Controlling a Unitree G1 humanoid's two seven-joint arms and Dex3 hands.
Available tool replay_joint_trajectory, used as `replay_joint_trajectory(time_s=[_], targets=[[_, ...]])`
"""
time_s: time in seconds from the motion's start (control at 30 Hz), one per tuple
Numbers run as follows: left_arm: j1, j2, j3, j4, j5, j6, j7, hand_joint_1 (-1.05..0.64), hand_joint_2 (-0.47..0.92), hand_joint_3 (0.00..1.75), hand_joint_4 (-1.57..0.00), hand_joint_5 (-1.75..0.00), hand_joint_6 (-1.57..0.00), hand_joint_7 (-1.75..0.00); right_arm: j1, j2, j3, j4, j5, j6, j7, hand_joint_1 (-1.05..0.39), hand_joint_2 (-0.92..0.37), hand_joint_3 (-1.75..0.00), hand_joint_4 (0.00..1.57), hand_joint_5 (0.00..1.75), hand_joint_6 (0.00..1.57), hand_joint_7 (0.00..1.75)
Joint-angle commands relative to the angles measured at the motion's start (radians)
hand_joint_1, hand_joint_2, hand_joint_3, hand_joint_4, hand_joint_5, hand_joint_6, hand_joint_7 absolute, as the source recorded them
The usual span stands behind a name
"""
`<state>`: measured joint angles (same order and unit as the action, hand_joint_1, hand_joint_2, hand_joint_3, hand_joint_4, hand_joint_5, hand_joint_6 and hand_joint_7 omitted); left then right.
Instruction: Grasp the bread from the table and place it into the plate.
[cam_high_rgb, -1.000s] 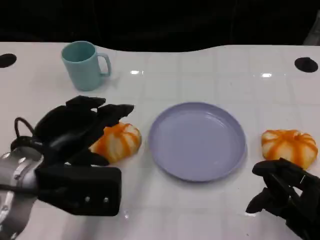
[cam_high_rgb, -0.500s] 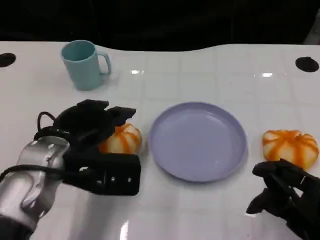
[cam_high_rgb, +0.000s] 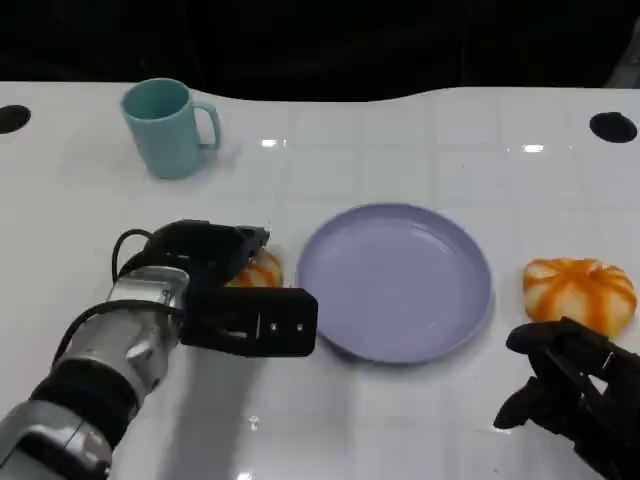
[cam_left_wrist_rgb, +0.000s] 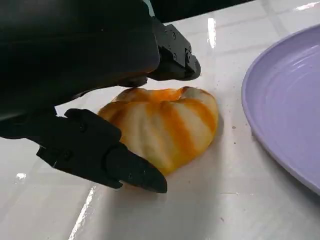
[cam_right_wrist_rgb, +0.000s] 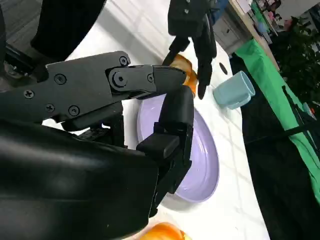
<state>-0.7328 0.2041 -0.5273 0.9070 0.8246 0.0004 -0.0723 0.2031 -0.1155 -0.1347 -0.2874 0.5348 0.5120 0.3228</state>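
**Orange-streaked bread in reach, grasp not yet sure**

Orange-and-white bread (cam_left_wrist_rgb: 162, 127) lies on the white surface (cam_high_rgb: 400, 150) just left of the lilac plate (cam_high_rgb: 395, 282). The left hand (cam_high_rgb: 205, 262) arches over it, fingers (cam_left_wrist_rgb: 107, 160) spread wide on either side, seemingly not yet clamped. A shallow close might squeeze the soft bread out sideways. The right hand (cam_high_rgb: 570, 385) rests loosely curled, empty, near a second bread (cam_high_rgb: 580, 290).
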Motion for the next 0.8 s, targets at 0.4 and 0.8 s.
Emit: replay_joint_trajectory(time_s=[0.4, 0.8], targets=[[-0.102, -0.051, -0.019, 0.271, -0.077, -0.042, 0.053, -0.26, 0.85, 0.02, -0.41, -0.09, -0.43, -0.03, 0.007, -0.011, -0.01, -0.005, 0.002, -0.009, 0.011, -0.45, -0.92, -0.27, 0.61, 1.46, 0.52, 1.2], [-0.095, -0.036, 0.026, 0.341, -0.129, -0.139, 0.342, -0.29, 0.92, 0.33, -0.74, -1.73, -0.53, -1.62, 0.006, -0.015, -0.009, 0.0, 0.0, -0.018, 0.023, -0.45, -0.92, -0.29, 0.6, 1.46, 0.49, 1.21]])
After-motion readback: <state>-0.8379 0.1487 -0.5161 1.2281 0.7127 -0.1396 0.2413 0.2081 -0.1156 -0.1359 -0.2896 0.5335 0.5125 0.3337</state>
